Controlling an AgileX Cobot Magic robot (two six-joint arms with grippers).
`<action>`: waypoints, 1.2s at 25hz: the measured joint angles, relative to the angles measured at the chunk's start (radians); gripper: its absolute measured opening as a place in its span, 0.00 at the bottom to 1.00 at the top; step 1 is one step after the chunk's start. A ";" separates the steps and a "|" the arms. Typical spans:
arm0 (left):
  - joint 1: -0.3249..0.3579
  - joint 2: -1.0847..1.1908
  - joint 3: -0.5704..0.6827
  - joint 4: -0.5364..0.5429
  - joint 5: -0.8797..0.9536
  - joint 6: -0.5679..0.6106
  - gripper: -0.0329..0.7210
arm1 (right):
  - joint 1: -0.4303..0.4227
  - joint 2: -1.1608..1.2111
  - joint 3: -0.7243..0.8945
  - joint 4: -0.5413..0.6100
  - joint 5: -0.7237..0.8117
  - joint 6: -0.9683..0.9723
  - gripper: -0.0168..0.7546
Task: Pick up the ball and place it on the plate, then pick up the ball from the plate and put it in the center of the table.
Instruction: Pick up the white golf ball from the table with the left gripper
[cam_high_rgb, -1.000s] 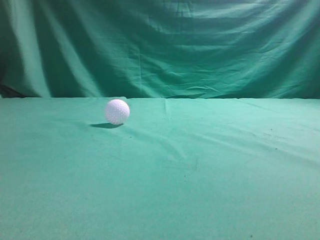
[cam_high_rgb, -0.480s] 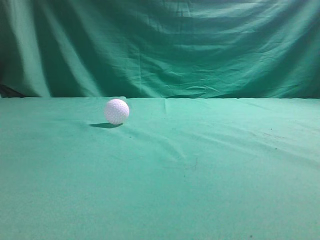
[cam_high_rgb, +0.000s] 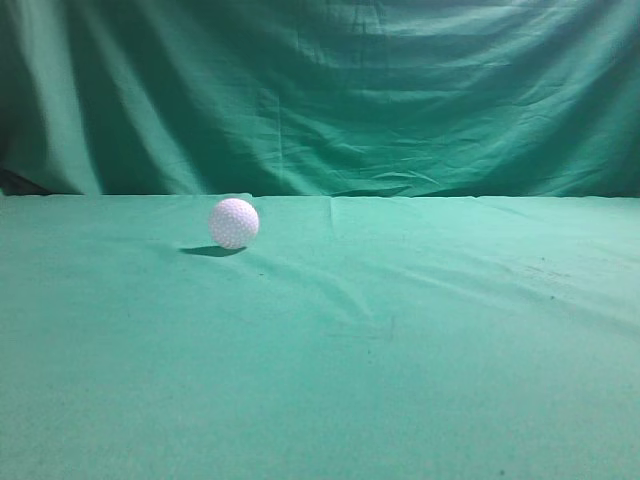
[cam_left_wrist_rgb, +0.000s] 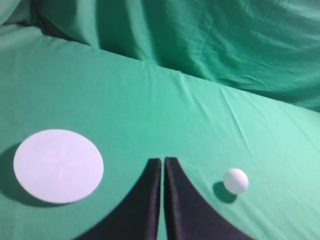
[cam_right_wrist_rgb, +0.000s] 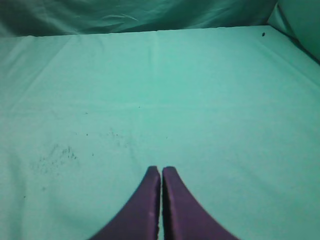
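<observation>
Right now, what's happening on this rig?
Nothing is being handled. The ball sits free on the table, left of the middle in the exterior view. The plate lies empty beside the left gripper, whose jaws are shut on nothing. The right gripper is also shut and empty.

Left wrist view: left hand (cam_left_wrist_rgb: 163, 165) is at bottom centre, its two dark fingers (cam_left_wrist_rgb: 150, 200) pressed together — only a thin slit between the tips, nothing held. Ball (cam_left_wrist_rgb: 236, 180) sits on the bench (cam_left_wrist_rgb: 150, 110) to the right of the fingertips, apart from them, white and dimpled, with a small shadow on its left. White round plate (cam_left_wrist_rgb: 58, 165) lies flat on the left, well apart from the ball — the hand is between them. Folded green backdrop (cam_left_wrist_rgb: 210, 40) runs across the top.
</observation>
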 joint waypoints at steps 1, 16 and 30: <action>0.000 0.021 -0.001 0.000 -0.022 -0.002 0.04 | 0.000 0.000 0.000 0.000 0.000 0.000 0.02; -0.086 0.475 -0.392 -0.124 0.386 0.456 0.04 | 0.000 0.000 0.000 0.000 0.000 0.000 0.02; -0.386 1.000 -0.660 -0.130 0.339 0.506 0.04 | 0.000 0.000 0.000 -0.001 0.000 0.000 0.02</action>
